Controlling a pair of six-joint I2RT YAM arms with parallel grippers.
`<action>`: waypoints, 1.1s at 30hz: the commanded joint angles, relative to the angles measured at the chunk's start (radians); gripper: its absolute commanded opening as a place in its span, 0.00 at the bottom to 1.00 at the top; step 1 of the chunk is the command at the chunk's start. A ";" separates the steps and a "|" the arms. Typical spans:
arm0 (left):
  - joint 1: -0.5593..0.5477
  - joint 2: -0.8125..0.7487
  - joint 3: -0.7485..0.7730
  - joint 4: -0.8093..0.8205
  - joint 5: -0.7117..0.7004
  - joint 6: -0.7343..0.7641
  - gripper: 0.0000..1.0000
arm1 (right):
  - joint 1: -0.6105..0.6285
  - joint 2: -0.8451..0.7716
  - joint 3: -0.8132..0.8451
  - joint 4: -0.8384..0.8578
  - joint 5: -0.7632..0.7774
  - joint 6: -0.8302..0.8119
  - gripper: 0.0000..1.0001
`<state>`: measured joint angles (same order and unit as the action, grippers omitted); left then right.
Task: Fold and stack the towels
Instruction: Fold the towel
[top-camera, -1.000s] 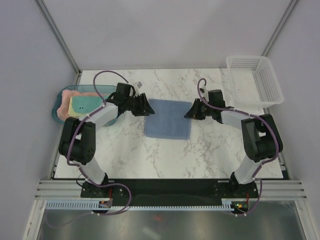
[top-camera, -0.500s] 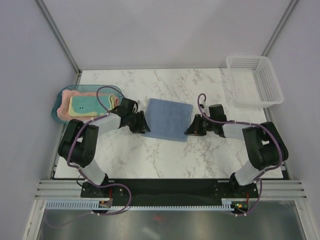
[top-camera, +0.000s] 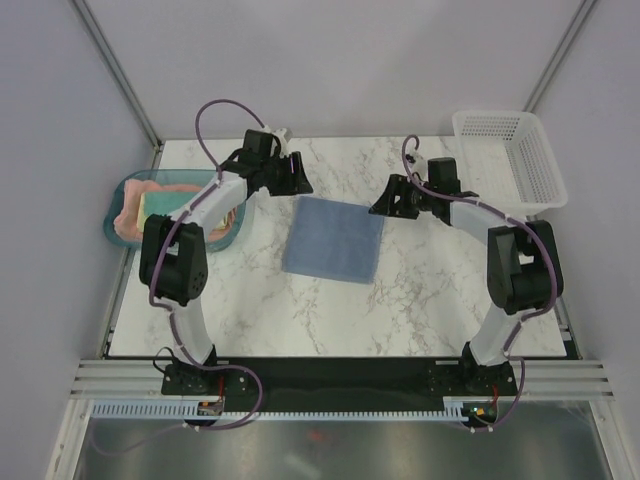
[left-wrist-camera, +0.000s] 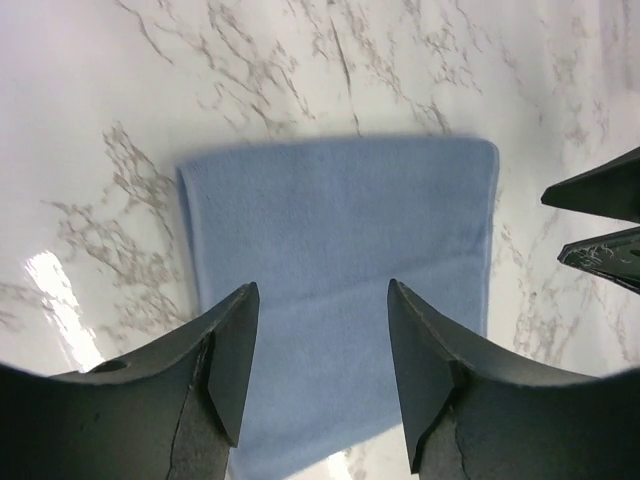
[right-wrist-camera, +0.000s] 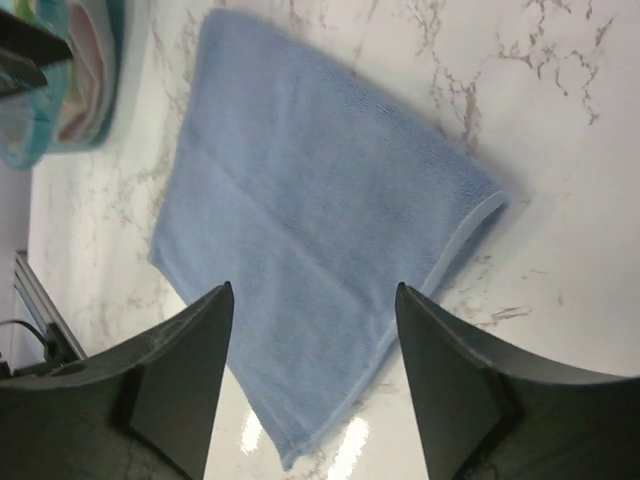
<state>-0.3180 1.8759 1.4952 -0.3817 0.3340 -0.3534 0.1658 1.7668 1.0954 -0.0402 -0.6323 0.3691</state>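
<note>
The light blue towel (top-camera: 333, 240) lies folded flat in the middle of the marble table. My left gripper (top-camera: 295, 178) hovers open off its far left corner. My right gripper (top-camera: 385, 200) hovers open off its far right corner. Neither touches the cloth. In the left wrist view the blue towel (left-wrist-camera: 340, 240) lies below the open left gripper (left-wrist-camera: 322, 290). The right wrist view shows the same towel (right-wrist-camera: 320, 190) beneath the open right gripper (right-wrist-camera: 312, 290). The salmon-pink towel (top-camera: 128, 215) and the pale yellow towel (top-camera: 160, 205) rest in the teal tray.
The translucent teal tray (top-camera: 112, 228) sits at the table's left edge, partly under my left arm. A white mesh basket (top-camera: 510, 160) stands at the far right corner. The table's metal rail runs along the near edge.
Both grippers opened and let go of the blue towel, then lifted back toward the far side. The towel now lies flat on the table.
</note>
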 joint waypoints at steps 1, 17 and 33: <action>0.046 0.125 0.108 -0.071 0.075 0.142 0.62 | -0.003 0.120 0.143 -0.147 -0.027 -0.156 0.76; 0.105 0.433 0.401 -0.148 0.258 0.304 0.67 | -0.061 0.329 0.299 -0.222 -0.095 -0.289 0.74; 0.132 0.532 0.499 -0.204 0.392 0.386 0.60 | -0.074 0.369 0.334 -0.219 -0.026 -0.314 0.68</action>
<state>-0.1925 2.3997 1.9469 -0.5697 0.6758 -0.0303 0.0948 2.1422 1.4254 -0.2520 -0.7605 0.0998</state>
